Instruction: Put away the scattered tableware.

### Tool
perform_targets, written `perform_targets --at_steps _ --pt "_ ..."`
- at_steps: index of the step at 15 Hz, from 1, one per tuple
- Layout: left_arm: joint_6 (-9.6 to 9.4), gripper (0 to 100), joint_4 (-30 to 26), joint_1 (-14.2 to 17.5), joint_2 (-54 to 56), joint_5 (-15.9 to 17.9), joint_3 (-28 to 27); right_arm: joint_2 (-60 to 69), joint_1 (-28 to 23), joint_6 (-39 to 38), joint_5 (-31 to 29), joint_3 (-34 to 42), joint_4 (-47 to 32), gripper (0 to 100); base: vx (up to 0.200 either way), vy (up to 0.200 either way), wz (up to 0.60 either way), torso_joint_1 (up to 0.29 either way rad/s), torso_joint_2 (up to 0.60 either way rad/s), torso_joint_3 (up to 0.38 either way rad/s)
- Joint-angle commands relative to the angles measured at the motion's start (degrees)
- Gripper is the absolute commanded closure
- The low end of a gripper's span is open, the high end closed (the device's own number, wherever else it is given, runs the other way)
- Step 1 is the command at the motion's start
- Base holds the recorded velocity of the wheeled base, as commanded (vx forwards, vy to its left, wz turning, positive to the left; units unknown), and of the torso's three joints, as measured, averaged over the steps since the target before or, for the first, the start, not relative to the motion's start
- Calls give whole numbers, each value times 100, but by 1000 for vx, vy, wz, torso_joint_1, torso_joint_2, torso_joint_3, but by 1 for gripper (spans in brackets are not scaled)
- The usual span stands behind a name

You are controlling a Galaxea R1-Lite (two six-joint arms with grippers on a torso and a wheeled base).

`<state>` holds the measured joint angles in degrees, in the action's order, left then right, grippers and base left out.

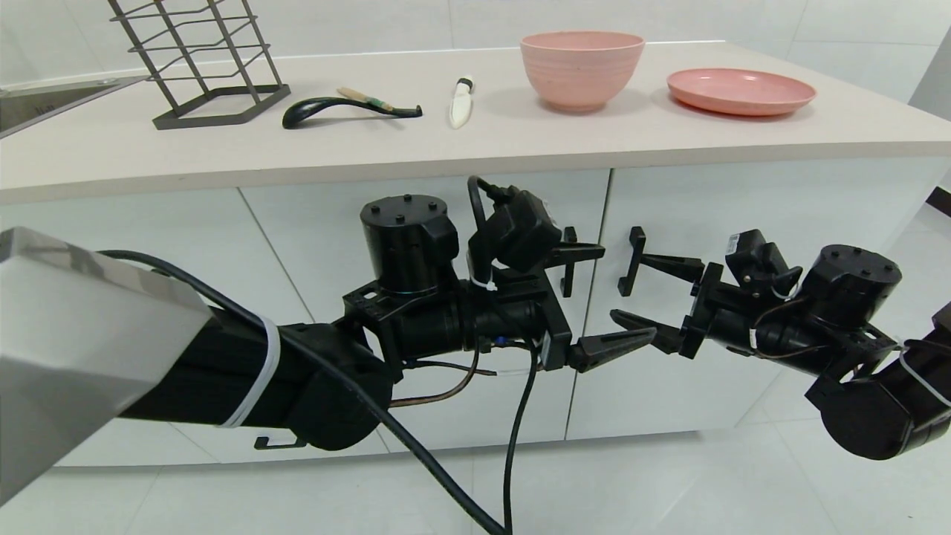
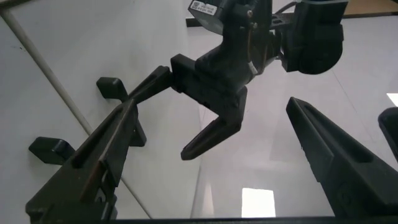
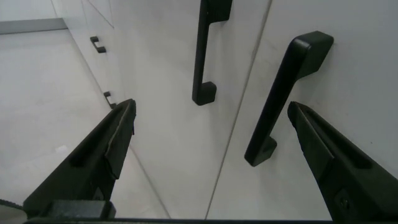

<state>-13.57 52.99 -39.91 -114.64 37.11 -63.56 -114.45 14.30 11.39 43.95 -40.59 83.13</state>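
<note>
No legible text, white label [image 2: 202, 7] unreadable

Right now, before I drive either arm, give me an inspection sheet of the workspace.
Surface: pale countertop, tableware spread along it.
Job's things: pink bowl, pink plate, black spoon, white knife, wooden stick by the spoon; all loose.
Clutter: nothing seen.
Pincers: left pincer and right pincer open, empty, facing each other below the counter edge.
Cables: black cable hangs from the left arm.
Surroundings: wire rack and sink at the counter's left; cabinet doors with black handles.
</note>
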Motion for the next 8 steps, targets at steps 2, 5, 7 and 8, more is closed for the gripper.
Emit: perform_targets --at_steps 2,5,7,8 --pt "12 0 9 10 -138 -2 -113 -60 3 4 17 -133 2 0 0 0 0 0 0 0" --pt "30 0 1 1 -252 -11 -324 -157 3 4 123 -274 2 0 0 0 0 0 0 0" --pt "126 0 18 10 -322 -195 -385 -236 3 -5 211 -300 37 0 0 0 0 0 0 0" --pt "241 0 36 10 -331 -292 -385 -236 3 -5 211 -300 37 0 0 0 0 0 0 0"
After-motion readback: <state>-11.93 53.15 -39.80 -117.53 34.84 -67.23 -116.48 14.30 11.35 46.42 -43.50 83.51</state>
